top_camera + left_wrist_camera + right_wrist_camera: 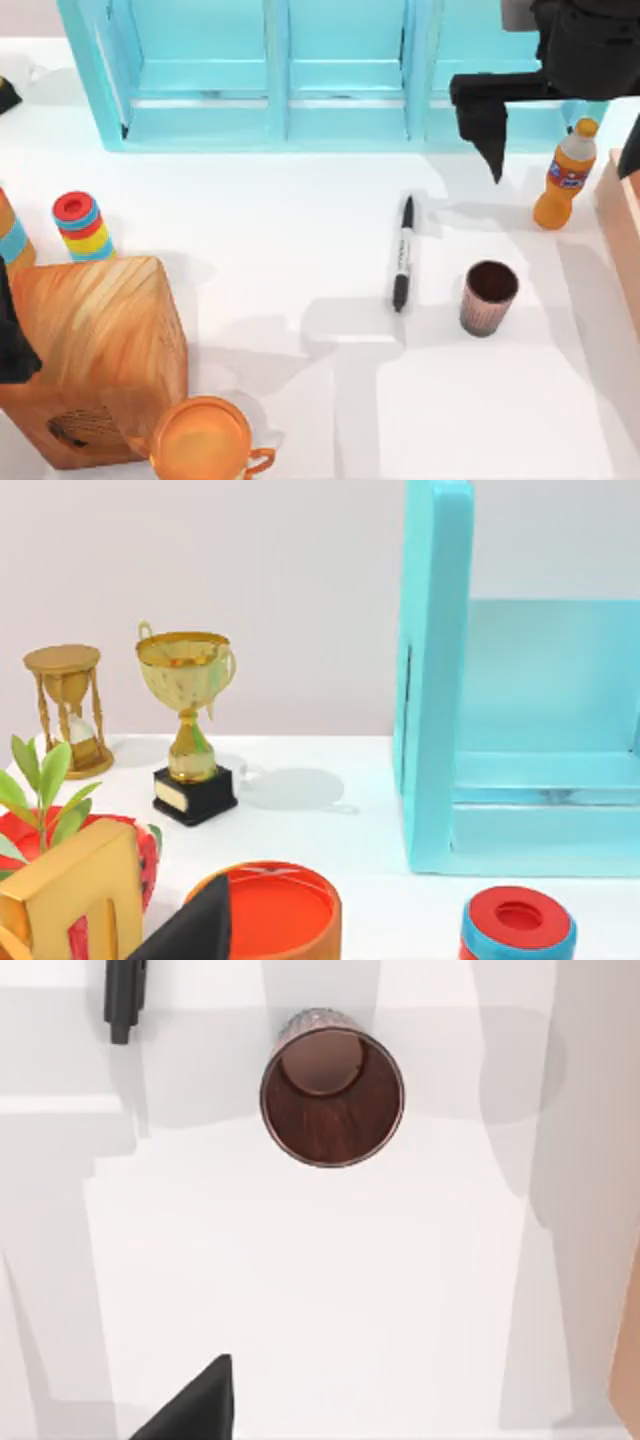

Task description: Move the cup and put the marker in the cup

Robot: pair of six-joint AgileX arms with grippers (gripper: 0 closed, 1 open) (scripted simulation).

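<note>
- The cup (489, 296) stands upright on the white table (300, 230), right of centre, with nothing inside; the right wrist view looks down into its dark mouth (332, 1085).
- The marker (402, 254) lies flat just left of the cup, apart from it, its length running toward the blue shelf unit (300, 70) at the back; one black end of it shows beside the cup in the right wrist view (122, 998).
- The right gripper (490, 135) hangs at the back right in front of the shelf, well apart from both cup and marker, holding nothing; whether its fingers are spread or closed I cannot tell.
- An orange drink bottle (566, 176) stands just in front of that gripper.
- The left arm (12, 330) sits at the left edge by the wooden box (95, 340); its gripper's state I cannot tell either.
</note>
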